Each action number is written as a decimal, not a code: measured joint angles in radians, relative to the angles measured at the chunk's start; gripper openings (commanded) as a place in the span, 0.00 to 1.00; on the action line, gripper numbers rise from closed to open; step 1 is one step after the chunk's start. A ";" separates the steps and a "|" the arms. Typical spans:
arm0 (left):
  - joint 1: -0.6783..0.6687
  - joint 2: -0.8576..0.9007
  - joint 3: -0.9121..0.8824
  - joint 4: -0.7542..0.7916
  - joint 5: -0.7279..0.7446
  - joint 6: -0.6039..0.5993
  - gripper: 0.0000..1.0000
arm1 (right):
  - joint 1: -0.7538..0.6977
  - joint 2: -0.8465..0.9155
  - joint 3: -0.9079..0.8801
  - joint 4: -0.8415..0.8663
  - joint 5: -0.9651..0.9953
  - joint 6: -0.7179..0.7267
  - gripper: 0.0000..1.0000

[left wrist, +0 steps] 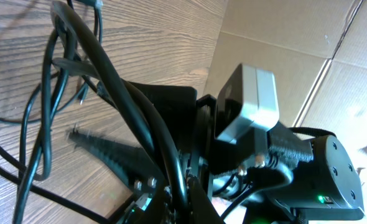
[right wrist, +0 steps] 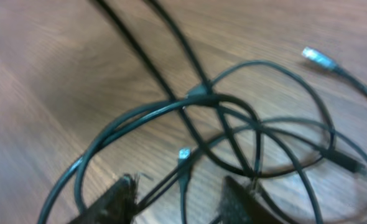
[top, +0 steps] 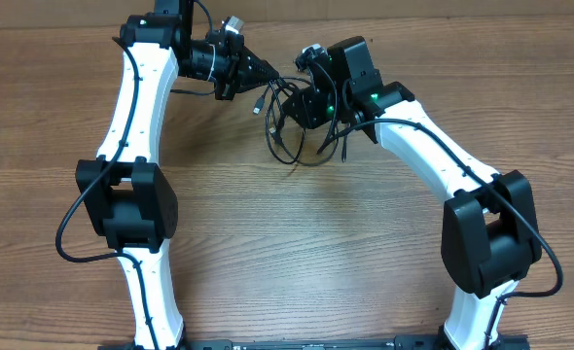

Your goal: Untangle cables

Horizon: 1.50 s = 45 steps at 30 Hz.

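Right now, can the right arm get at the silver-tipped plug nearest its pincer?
Probably yes: the silver-tipped plug lies uncovered just ahead of the right pincer, whose jaws stand apart, though cable loops crowd it.

thin black cables, tangled loose loops; silver-tipped plugs

No readable txt, labels, brands or nums in any view. Cables, arm shells, cam housing, desk, cardboard: nothing legible. Green LEDs only, no chars.

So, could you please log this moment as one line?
left gripper: shut on cables | right gripper: open, straddling cables
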 measured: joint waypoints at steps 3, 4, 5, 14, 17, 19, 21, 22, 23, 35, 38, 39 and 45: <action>0.000 0.000 0.000 0.000 -0.001 -0.003 0.04 | 0.000 0.000 0.000 0.002 0.016 0.002 0.04; 0.000 0.000 0.000 0.000 -0.001 -0.003 0.04 | 0.000 0.000 0.000 0.002 0.018 0.000 0.04; 0.000 0.000 0.000 0.000 -0.002 -0.003 0.04 | 0.000 0.000 0.000 0.003 0.019 0.004 0.04; -0.006 0.000 0.000 -0.002 -0.154 -0.006 0.92 | -0.006 -0.005 0.000 -0.006 -0.048 0.033 0.04; -0.006 0.000 0.000 -0.005 -0.259 -0.006 1.00 | -0.006 -0.021 0.000 -0.006 -0.068 0.085 0.04; -0.006 0.000 0.000 -0.006 -0.322 -0.006 1.00 | -0.006 -0.035 0.000 -0.007 -0.087 0.128 0.04; -0.006 0.000 0.000 -0.005 -0.384 -0.006 0.99 | -0.006 -0.045 0.000 -0.007 -0.129 0.156 0.04; -0.006 0.000 0.000 -0.005 -0.413 -0.006 1.00 | -0.007 -0.048 0.000 -0.006 -0.170 0.169 0.04; -0.006 0.000 0.000 -0.005 -0.442 -0.006 1.00 | -0.007 -0.051 0.000 -0.006 -0.204 0.177 0.04; -0.014 0.000 0.000 -0.009 -0.576 -0.006 0.22 | -0.043 -0.051 0.000 0.063 -0.718 0.206 0.04; -0.029 0.000 0.000 -0.027 -0.586 0.002 0.11 | -0.061 -0.051 0.000 0.064 -0.768 0.205 0.04; -0.034 0.000 0.000 -0.036 -0.594 0.005 0.12 | -0.070 -0.051 0.000 0.063 -0.781 0.205 0.04; -0.053 0.000 0.000 -0.107 -0.666 0.025 0.19 | -0.144 -0.051 0.000 0.073 -0.860 0.217 0.04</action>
